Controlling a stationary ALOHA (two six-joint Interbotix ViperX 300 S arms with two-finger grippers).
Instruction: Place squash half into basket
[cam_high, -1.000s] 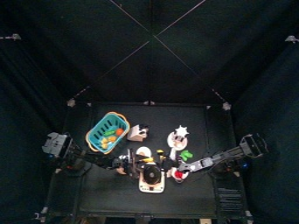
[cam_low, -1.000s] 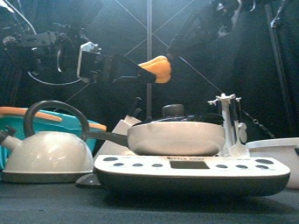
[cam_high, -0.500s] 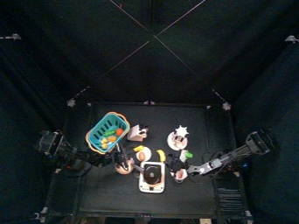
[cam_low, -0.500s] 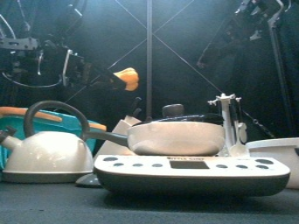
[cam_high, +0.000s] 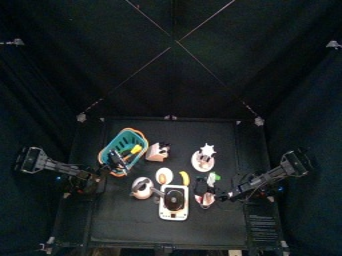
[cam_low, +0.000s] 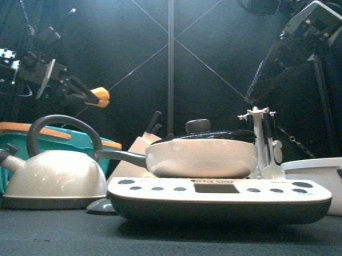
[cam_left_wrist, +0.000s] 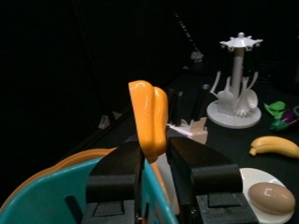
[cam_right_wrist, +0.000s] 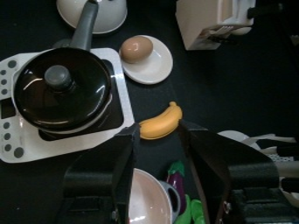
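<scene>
My left gripper (cam_left_wrist: 149, 166) is shut on the squash half (cam_left_wrist: 149, 118), an orange wedge held upright between the jaws. In the front view the squash half (cam_low: 98, 97) hangs in the air at the left, above the kettle. The teal basket with an orange rim (cam_left_wrist: 65, 188) lies just under the squash in the left wrist view. In the top view the basket (cam_high: 124, 149) sits at the table's left, with the left gripper (cam_high: 108, 172) at its near edge. My right gripper (cam_right_wrist: 170, 171) is open and empty, above a banana (cam_right_wrist: 162, 121).
A hot plate with a black lidded pot (cam_low: 214, 155) stands at the table's front, with a white kettle (cam_low: 54, 172) to its left. A white utensil stand (cam_left_wrist: 239, 83), an egg on a plate (cam_right_wrist: 138, 48) and a wooden block (cam_high: 158, 152) stand mid-table.
My left arm has carried the squash half leftward, from mid-table to above the basket. The right arm has drawn back a little to the right.
</scene>
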